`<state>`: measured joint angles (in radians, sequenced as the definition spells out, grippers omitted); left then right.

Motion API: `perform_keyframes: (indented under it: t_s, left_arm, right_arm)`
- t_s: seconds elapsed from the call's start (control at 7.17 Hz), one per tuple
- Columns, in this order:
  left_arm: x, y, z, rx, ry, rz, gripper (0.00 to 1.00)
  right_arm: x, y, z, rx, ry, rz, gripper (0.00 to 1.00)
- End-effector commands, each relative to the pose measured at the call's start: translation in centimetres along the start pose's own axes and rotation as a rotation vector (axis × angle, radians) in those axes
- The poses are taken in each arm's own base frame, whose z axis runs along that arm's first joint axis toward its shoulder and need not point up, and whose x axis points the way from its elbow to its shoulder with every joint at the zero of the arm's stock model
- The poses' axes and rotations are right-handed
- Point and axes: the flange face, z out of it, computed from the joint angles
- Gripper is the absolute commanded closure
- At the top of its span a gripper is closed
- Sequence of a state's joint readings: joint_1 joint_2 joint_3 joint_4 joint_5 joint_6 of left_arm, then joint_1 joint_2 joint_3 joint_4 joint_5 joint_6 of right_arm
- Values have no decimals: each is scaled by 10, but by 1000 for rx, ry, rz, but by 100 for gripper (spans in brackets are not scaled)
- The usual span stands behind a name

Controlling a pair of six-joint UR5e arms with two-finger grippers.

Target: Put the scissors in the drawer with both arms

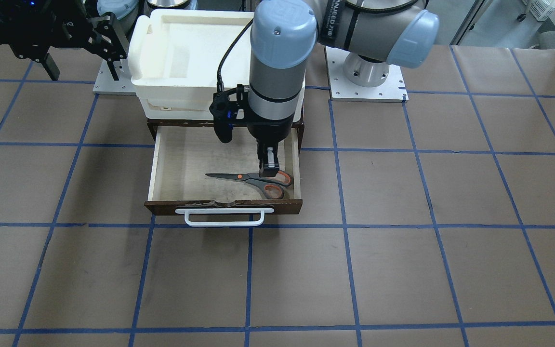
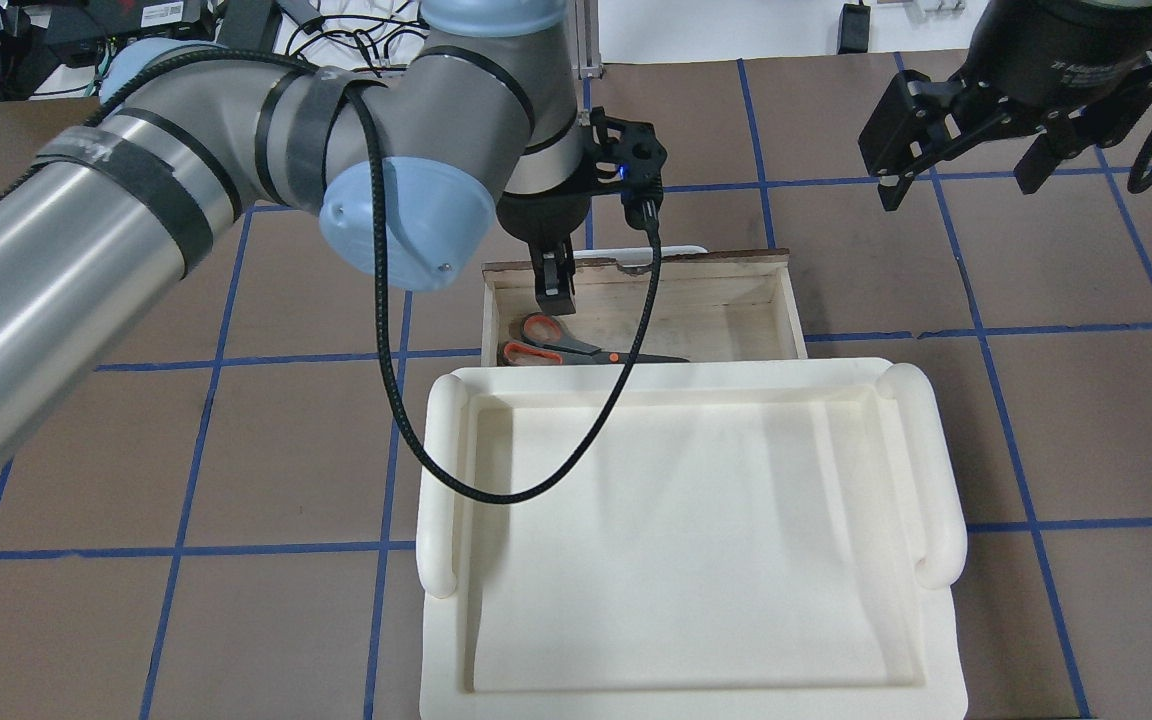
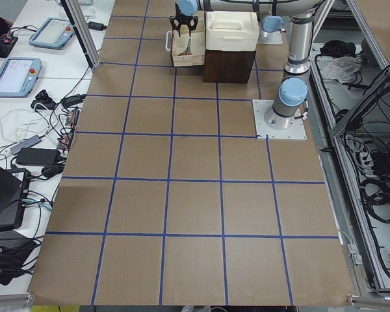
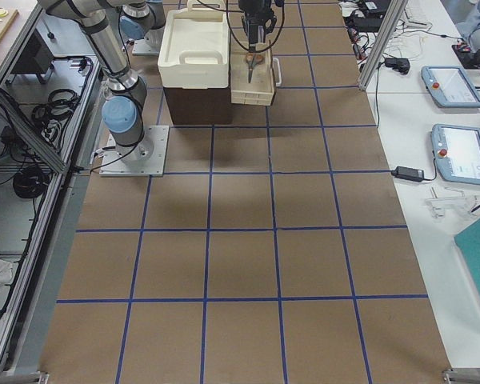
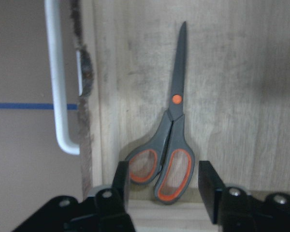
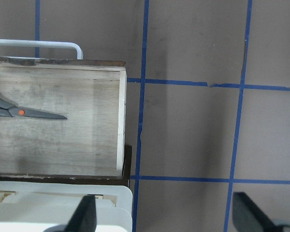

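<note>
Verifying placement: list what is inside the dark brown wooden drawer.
Small grey scissors with orange-lined loops lie flat on the drawer floor, open left gripper above the handles. The arm hides its rear corner.

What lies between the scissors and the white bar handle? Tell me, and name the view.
The drawer's dark front wall and a strip of its bare plywood floor, in the left wrist view.

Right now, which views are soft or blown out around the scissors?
Left wrist view: soft overall, scissors legible, left hand blurred up close. Overhead: white tray nearly washed out, scissors clear. Front-facing: sharp, no glare on the drawer.
</note>
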<state>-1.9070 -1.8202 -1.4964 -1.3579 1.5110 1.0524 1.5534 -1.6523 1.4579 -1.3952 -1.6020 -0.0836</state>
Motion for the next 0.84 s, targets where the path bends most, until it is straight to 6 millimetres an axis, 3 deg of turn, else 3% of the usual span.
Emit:
perform_keyframes:
  t_s: [0.0,0.28,0.56,0.7]
  left_arm:
    - [-19,48,-51,48,-67,-505,41]
    - [-39,94,-75,94,-83,-962,0]
    - [-53,148,-85,47,-57,-1177,0]
    - [-63,186,-91,34,-63,-1274,0]
  right_arm:
    - [3,18,-7,-41,-2,8,0]
    - [7,-6,6,-12,-17,6,0]
    - [7,-11,5,17,-15,4,0]
    - [7,-12,0,39,-16,9,0]
